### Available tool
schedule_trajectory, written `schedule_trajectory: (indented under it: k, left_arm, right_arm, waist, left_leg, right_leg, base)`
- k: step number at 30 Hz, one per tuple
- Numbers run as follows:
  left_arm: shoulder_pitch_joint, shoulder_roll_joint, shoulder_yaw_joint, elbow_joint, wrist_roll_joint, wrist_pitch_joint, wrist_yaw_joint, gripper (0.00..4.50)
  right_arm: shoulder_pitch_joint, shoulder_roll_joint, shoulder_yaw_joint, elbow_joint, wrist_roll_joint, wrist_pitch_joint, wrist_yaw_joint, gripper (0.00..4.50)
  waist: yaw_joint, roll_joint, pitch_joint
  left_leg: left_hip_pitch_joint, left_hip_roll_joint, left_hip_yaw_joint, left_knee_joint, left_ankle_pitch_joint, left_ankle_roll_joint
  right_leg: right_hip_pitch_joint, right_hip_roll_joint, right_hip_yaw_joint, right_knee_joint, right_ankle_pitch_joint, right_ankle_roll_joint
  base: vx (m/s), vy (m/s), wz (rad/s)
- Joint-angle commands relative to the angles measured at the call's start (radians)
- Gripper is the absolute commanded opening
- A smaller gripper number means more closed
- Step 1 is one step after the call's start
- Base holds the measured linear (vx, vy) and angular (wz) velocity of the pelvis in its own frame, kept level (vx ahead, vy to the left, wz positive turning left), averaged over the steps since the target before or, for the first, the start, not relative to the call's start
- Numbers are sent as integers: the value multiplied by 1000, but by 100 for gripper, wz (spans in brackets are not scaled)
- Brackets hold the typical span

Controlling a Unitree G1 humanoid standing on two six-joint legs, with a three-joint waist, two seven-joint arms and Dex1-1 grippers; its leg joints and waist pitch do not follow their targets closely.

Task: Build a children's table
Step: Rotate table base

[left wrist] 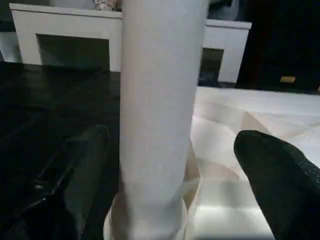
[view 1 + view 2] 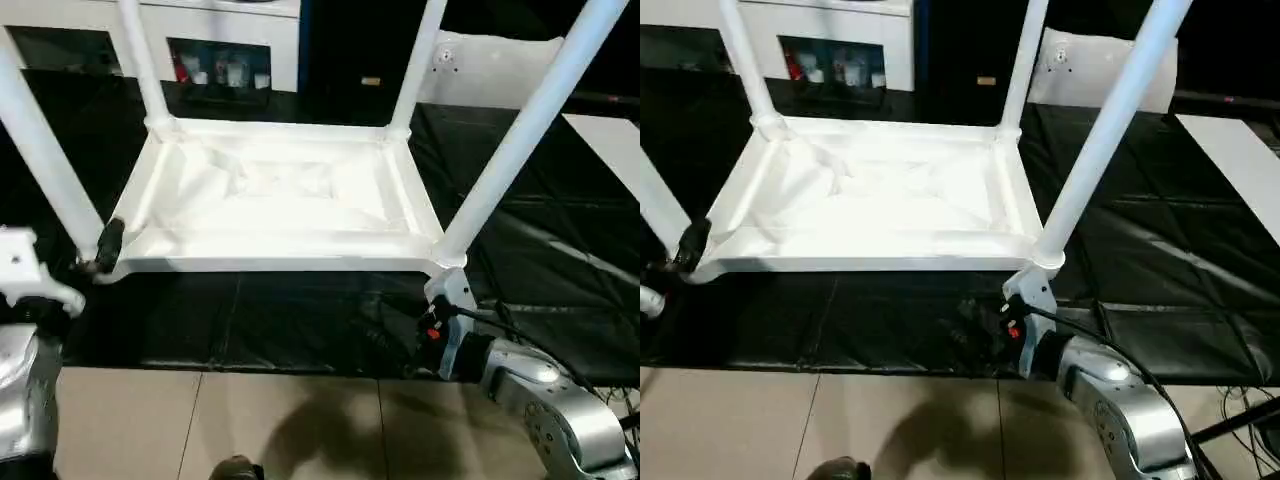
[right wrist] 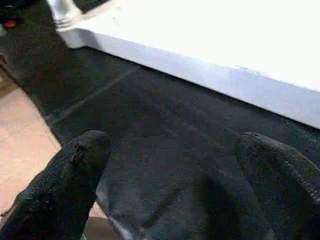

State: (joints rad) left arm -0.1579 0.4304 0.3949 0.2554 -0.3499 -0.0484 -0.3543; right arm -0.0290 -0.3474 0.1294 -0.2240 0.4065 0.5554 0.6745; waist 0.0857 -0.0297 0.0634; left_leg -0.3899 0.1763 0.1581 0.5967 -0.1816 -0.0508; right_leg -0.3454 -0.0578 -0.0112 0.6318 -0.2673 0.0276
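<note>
Head views: the tabletop (image 2: 275, 195) lies underside up on the black-covered work table (image 2: 560, 290), all four legs (image 2: 520, 130) standing upright in its corner sockets; the left gripper (image 2: 105, 248) sits at the near-left corner, the right gripper (image 2: 1025, 290) just below the near-right corner. Left wrist view: black fingers (image 1: 82, 165) spread wide either side of the leg's base, not clamping it. Right wrist view: fingers (image 3: 70, 175) wide apart, empty, over the black cover beside the tabletop edge.
</note>
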Motion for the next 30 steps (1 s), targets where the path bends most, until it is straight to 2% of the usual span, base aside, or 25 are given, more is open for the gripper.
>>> schedule_trajectory:
  k: [1, 2, 5, 7, 8, 11, 13, 14, 15, 17, 19, 20, 21, 22, 23, 24, 25, 26, 27, 28, 30]
  left_arm:
    - [-21, 15, -5, 35, 10, -8, -10, 448]
    - [-49, 22, -10, 72, 10, -13, -26, 448]
    - [-108, 34, -25, 139, -19, 10, -100, 448]
    - [-136, 44, -40, 165, -60, 68, -192, 448]
    - [-148, 54, -61, 174, -81, 98, -271, 448]
    - [-144, 65, -93, 160, -93, 123, -347, 448]
    - [-116, 82, -147, 89, -134, 183, -468, 448]
    - [-112, 84, -154, 79, -140, 192, -483, 448]
    - [-96, 90, -177, 37, -165, 229, -524, 448]
    - [-75, 95, -205, -19, -193, 277, -564, 448]
    - [-37, 100, -246, -103, -224, 328, -602, 448]
    - [-14, 99, -269, -151, -243, 359, -614, 448]
    - [10, 97, -295, -203, -261, 388, -623, 448]
    - [16, 97, -301, -214, -265, 393, -624, 448]
    - [21, 95, -307, -226, -268, 399, -624, 448]
    - [56, 83, -348, -302, -290, 433, -625, 448]
    - [73, 75, -376, -343, -300, 449, -624, 448]
    - [86, 62, -400, -377, -301, 459, -619, 448]
    - [107, 28, -452, -441, -306, 481, -605, 448]
    - [108, 24, -457, -446, -307, 483, -603, 448]
    - [119, -7, -509, -494, -309, 505, -588, 448]
  right_arm:
    - [-7, -4, 3, -13, 8, -4, 4, 450]
    - [-13, -1, 5, -3, -1, -4, -6, 450]
    - [-28, 10, 3, 31, -32, 2, -52, 450]
    - [-44, 22, -3, 66, -68, -5, -100, 450]
    - [-58, 33, -10, 91, -89, -11, -132, 450]
    - [-74, 43, -16, 118, -108, -15, -164, 450]
    - [-105, 56, -19, 168, -138, -23, -210, 450]
    - [-109, 58, -20, 176, -143, -24, -216, 450]
    - [-129, 63, -18, 208, -156, -31, -231, 450]
    - [-159, 72, -15, 262, -176, -46, -252, 450]
    - [-200, 88, -12, 339, -202, -71, -281, 450]
    - [-222, 99, -12, 381, -213, -88, -292, 450]
    - [-246, 111, -13, 421, -220, -106, -302, 450]
    - [-250, 114, -13, 429, -221, -110, -304, 450]
    - [-255, 117, -14, 435, -222, -114, -306, 450]
    - [-285, 137, -19, 477, -225, -134, -320, 450]
    - [-301, 146, -21, 495, -226, -141, -326, 450]
    - [-315, 154, -21, 512, -226, -146, -326, 450]
    - [-340, 169, -13, 540, -231, -160, -323, 450]
    - [-342, 170, -13, 542, -232, -161, -322, 450]
    - [-364, 186, -6, 570, -239, -177, -321, 450]
  waist:
    - [-2, 17, -53]
    - [-2, 14, -53]
    - [0, 16, -56]
    - [1, 17, -58]
    - [0, 18, -59]
    - [4, 20, -57]
    - [9, 22, -57]
    - [9, 22, -57]
    - [13, 25, -54]
    - [15, 27, -53]
    - [14, 25, -54]
    - [10, 23, -54]
    - [10, 23, -55]
    - [6, 17, -56]
    - [7, 19, -57]
    - [1, 9, -58]
    - [-4, 6, -56]
    - [-7, 3, -55]
    - [-12, 8, -53]
    - [-13, 8, -52]
    - [-24, 4, -51]
  left_leg:
    - [35, 49, -18, -82, -187, -27]
    - [33, 50, -17, -82, -179, -28]
    - [36, 46, -15, -81, -164, -34]
    - [38, 46, -14, -82, -153, -53]
    - [37, 43, -14, -81, -151, -62]
    - [39, 46, -11, -82, -167, -65]
    - [40, 48, -10, -85, -175, -71]
    - [40, 48, -10, -85, -175, -71]
    - [45, 48, -6, -87, -203, -81]
    - [45, 50, -4, -91, -236, -92]
    - [41, 50, -3, -93, -227, -100]
    - [40, 49, -1, -91, -222, -100]
    - [39, 47, 0, -90, -201, -92]
    - [33, 47, 0, -87, -169, -79]
    - [34, 46, 2, -85, -153, -72]
    - [29, 47, 2, -82, -127, -58]
    - [27, 44, 4, -82, -107, -47]
    - [27, 46, 3, -81, -107, -44]
    - [27, 48, 4, -82, -115, -41]
    - [27, 50, 3, -83, -119, -44]
    - [27, 48, 5, -83, -127, -49]
  right_leg:
    - [8, -68, 30, -66, 96, -170]
    - [9, -68, 29, -65, 103, -171]
    - [7, -68, 29, -64, 106, -170]
    - [3, -69, 28, -60, 113, -185]
    - [3, -68, 27, -58, 112, -192]
    - [2, -69, 28, -60, 108, -195]
    - [0, -72, 28, -58, 103, -196]
    - [0, -72, 28, -58, 103, -196]
    - [-6, -69, 28, -61, 70, -196]
    - [-7, -70, 28, -61, 41, -199]
    - [-4, -70, 27, -58, 46, -198]
    - [-6, -70, 28, -57, 56, -200]
    - [-2, -67, 27, -57, 75, -199]
    - [3, -69, 28, -52, 111, -203]
    - [3, -67, 28, -55, 124, -199]
    - [8, -69, 29, -50, 159, -201]
    - [9, -64, 27, -53, 166, -199]
    - [10, -66, 28, -52, 162, -202]
    - [9, -65, 28, -54, 141, -203]
    - [10, -64, 28, -55, 134, -201]
    - [10, -61, 29, -58, 113, -197]
  base:
    - [0, 0, 0]
    - [0, 0, 0]
    - [0, 0, 0]
    - [0, 0, 0]
    - [0, 0, 0]
    - [0, 0, 0]
    - [0, 0, 0]
    - [0, 0, 0]
    - [0, 0, 0]
    - [0, 0, 0]
    - [0, 0, 0]
    - [0, 0, 0]
    - [0, 0, 0]
    - [0, 0, 0]
    - [0, 0, 0]
    - [0, 0, 0]
    - [0, 0, 0]
    - [0, 0, 0]
    - [0, 0, 0]
    - [0, 0, 0]
    - [0, 0, 0]
